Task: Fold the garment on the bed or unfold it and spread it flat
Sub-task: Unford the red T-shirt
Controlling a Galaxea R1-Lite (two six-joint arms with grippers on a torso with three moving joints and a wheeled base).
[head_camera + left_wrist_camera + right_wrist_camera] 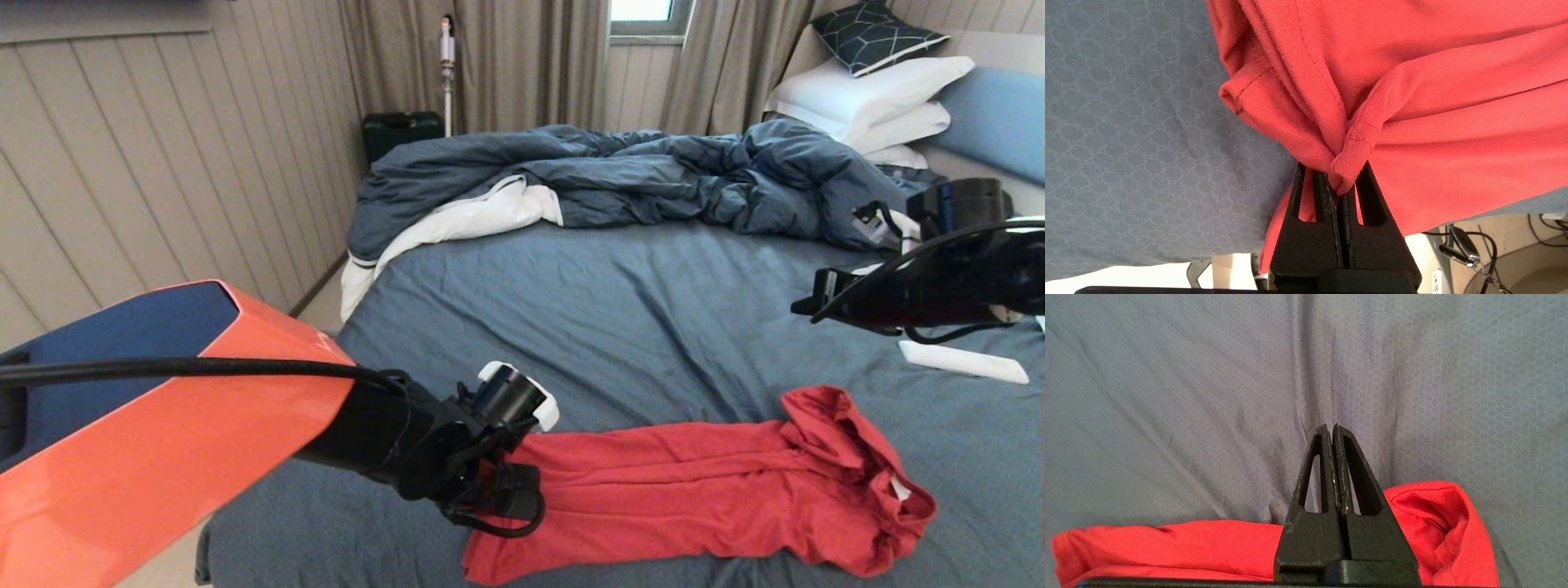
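The red garment (702, 490) lies bunched into a long strip near the front edge of the bed (637, 310), its print hidden. My left gripper (510, 498) is at the strip's left end, shut on a gathered hem of the garment (1355, 151), with cloth pinched between the black fingers (1323, 196). My right gripper (1332, 428) hovers above the bare sheet just beyond the garment (1167, 547), shut and holding nothing. In the head view the right arm (922, 286) hangs over the bed's right side, beyond the shirt's crumpled right end.
A rumpled dark blue duvet (620, 180) with white lining lies across the far half of the bed. White pillows (873, 98) stack at the blue headboard (996, 122). A white flat object (963, 362) rests on the sheet at the right. The wood-panelled wall (163, 163) is on the left.
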